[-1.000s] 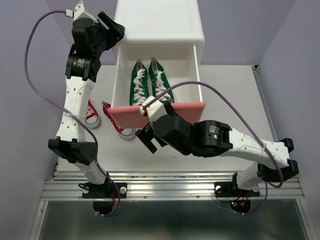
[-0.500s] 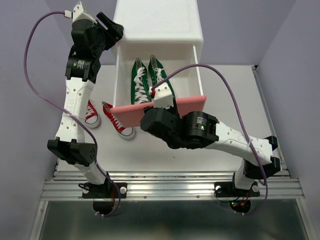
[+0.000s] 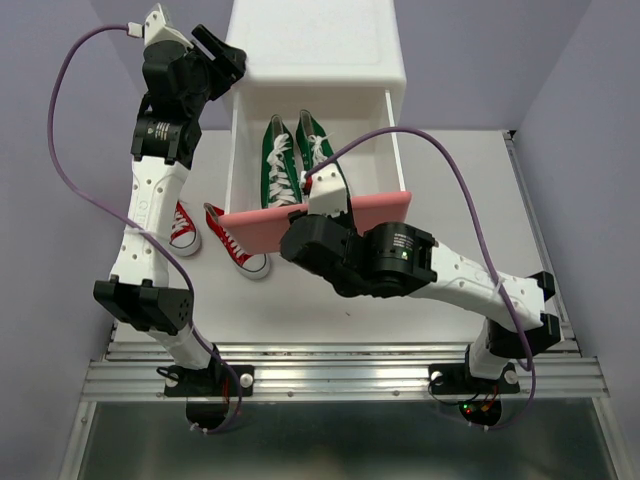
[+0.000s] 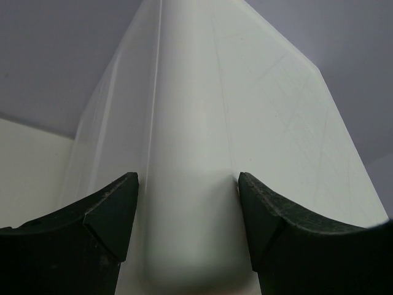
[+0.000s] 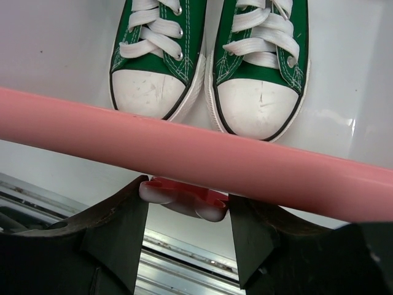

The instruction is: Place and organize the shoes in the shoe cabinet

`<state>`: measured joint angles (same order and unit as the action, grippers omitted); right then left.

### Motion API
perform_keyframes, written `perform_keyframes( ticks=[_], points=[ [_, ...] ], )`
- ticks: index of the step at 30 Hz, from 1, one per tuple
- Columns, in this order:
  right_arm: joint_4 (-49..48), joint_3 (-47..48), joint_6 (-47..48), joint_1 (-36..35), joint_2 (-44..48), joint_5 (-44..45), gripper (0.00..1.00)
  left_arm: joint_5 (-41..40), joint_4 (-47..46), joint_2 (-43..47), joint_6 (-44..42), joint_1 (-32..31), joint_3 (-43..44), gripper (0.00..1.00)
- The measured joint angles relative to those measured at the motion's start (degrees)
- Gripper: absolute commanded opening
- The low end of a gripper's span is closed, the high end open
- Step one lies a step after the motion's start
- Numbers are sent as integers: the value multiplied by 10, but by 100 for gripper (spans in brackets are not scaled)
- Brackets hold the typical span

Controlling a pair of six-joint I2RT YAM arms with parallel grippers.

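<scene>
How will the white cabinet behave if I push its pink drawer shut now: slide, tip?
Probably light: the glossy white plastic cabinet looks thin-walled, so it may skid backwards. The left pincer straddling its corner should brace it. Tipping seems unlikely, with green canvas sneakers low in the drawer.

1. The top camera hangs above and behind the arm bases. It looks steeply down toward the far wall and takes in the whole tabletop [image 3: 460,200], both arms and the cabinet [image 3: 320,50].
2. The left wrist camera sits very near the cabinet's left side, looking past the left end effector [image 4: 187,184] at a rounded white corner.
3. The right wrist camera sits close above the drawer's front edge, looking down. It looks past the right end effector [image 5: 188,193] and the knob [image 5: 184,200], over the drawer front [image 5: 258,169], at the green shoes [image 5: 153,92].
4. The top and right wrist views share the drawer front and the green shoes. The top and left wrist views share the cabinet corner.
</scene>
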<state>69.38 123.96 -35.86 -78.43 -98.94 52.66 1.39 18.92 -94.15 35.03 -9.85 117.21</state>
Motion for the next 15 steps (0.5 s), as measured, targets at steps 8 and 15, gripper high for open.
perform_keyframes(
  ticks=[8, 15],
  points=[
    [-144, -143, 24, 4, 93, -26, 1, 1, -11, 5, 2, 2, -11, 61],
    [-181, -151, 46, 5, 94, -35, 1, 0, -25, 10, 6, 3, -24, 61]
  ],
)
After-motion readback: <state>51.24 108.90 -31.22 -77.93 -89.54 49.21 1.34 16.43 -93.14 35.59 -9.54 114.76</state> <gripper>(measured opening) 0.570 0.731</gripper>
